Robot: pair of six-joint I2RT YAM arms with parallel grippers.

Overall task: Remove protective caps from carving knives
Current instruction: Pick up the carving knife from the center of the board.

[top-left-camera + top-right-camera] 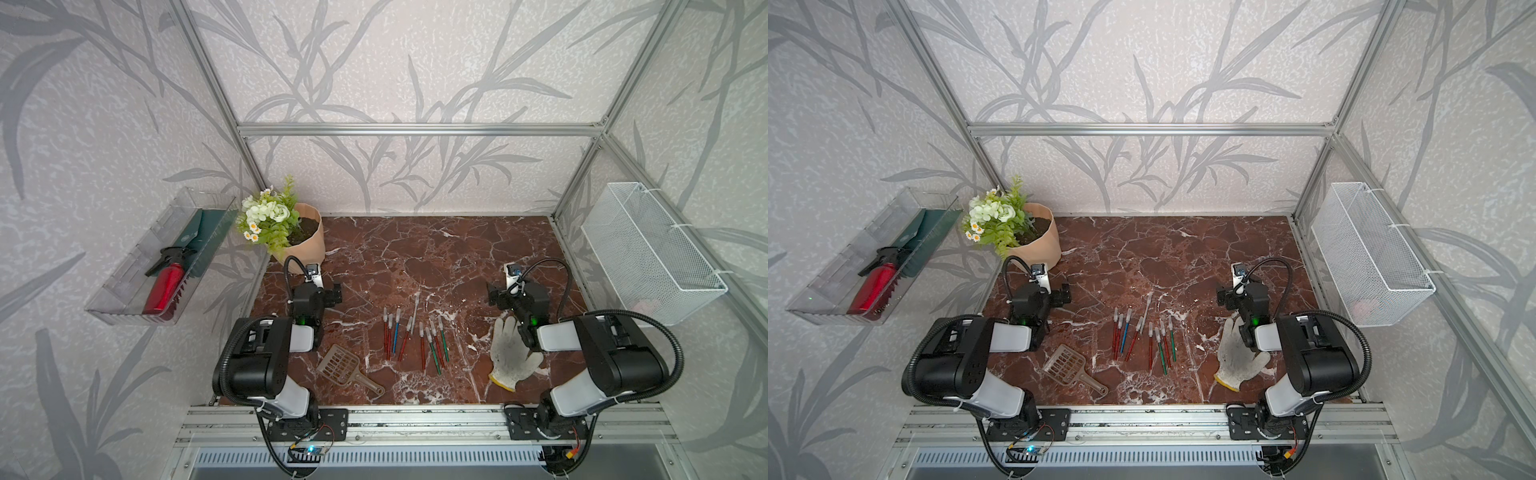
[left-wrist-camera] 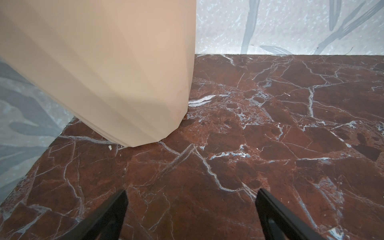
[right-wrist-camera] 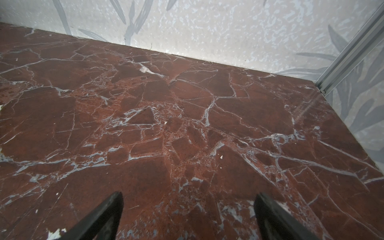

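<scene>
Lab rig booth: alu frame [image 1: 415, 129], wallpapered panels [image 1: 374, 62].

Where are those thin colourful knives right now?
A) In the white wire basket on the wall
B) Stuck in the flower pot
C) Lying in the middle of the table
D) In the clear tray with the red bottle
C: the knives lie side by side on the marble table, with the scoop on one side and the glove on the other.

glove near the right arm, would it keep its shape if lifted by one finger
Probably not: the glove looks knitted and lies flat on the marble table, so it would likely droop. Being thin fabric, it seems light and unlikely to roll.
</scene>
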